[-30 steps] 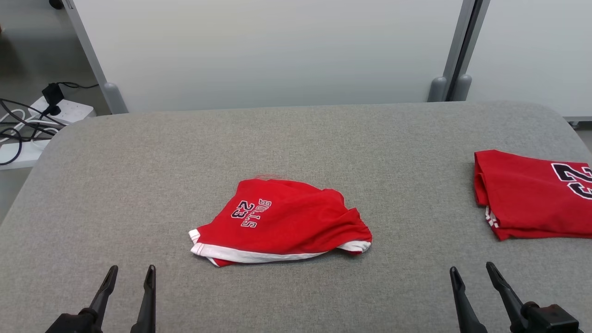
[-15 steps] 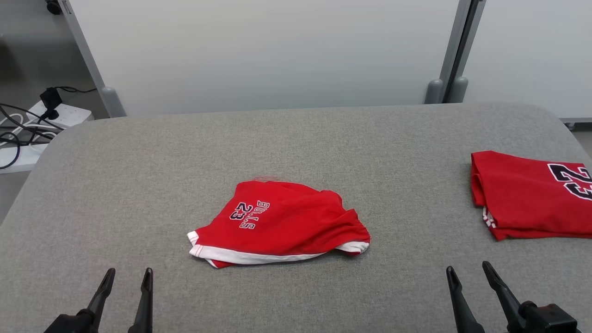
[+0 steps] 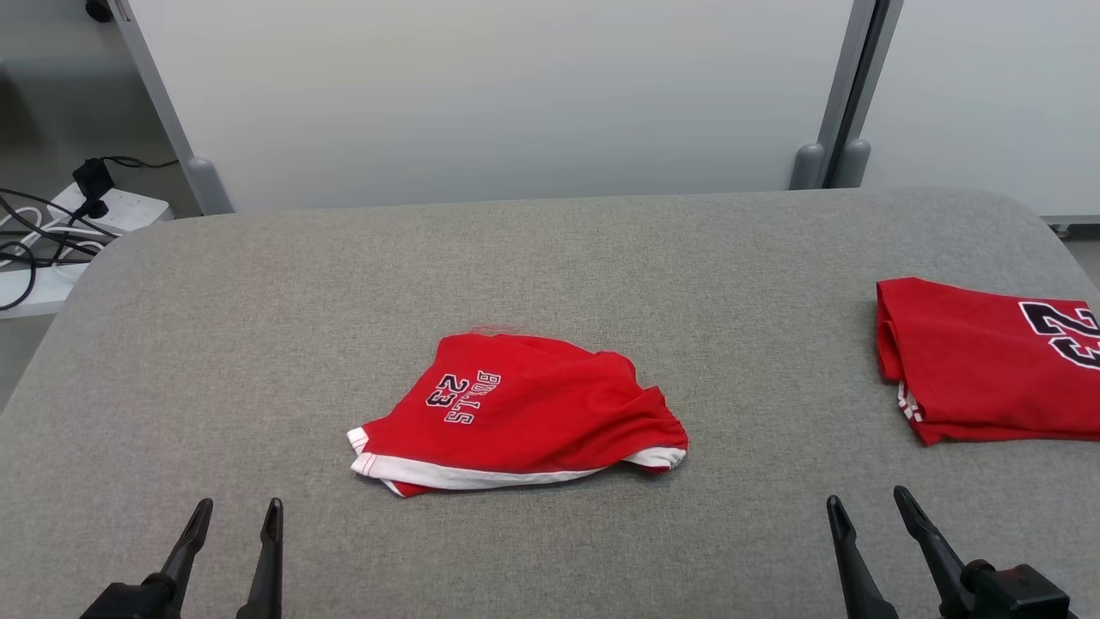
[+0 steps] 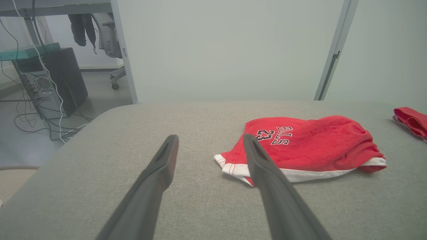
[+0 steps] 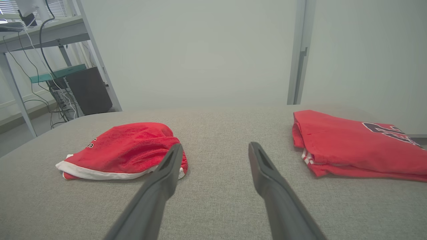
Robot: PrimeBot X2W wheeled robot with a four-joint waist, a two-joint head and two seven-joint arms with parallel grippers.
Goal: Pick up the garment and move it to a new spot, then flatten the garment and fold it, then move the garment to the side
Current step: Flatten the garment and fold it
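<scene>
Grey fabric-covered worktop [image 3: 550,258] before pale partition panels [image 3: 498,94]. The crumpled red garment with white hem and "BULLS 23" lettering [image 3: 533,421] lies ahead of and between the left hand [image 3: 239,507] and the right hand [image 3: 864,497], touching neither. Both hands are spread and empty. A folded red jersey [image 3: 980,370] lies ahead and to the right of the right hand.

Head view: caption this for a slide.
Crumpled red garment lies on the grey table; left gripper and right gripper open.
</scene>
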